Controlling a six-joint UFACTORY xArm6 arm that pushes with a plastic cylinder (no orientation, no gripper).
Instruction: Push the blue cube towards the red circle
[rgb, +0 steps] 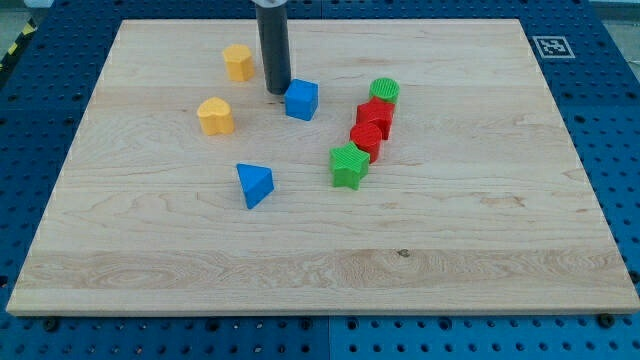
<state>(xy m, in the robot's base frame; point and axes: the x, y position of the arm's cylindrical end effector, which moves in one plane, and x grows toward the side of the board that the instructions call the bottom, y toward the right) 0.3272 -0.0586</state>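
The blue cube (302, 99) sits on the wooden board, above the middle. My tip (277, 91) stands just to its left, touching or nearly touching it. To the cube's right is a diagonal row of blocks: a green circle (384, 92) at the top, a red block (376, 117), the red circle (366, 139) below it, and a green star (348, 165) at the lower end. The red circle lies right of and below the blue cube.
A yellow block (238, 61) lies left of the rod. Another yellow block (215, 116) lies further left and lower. A blue triangle (254, 184) lies below the cube. The board (450, 250) ends at a blue pegboard table on all sides.
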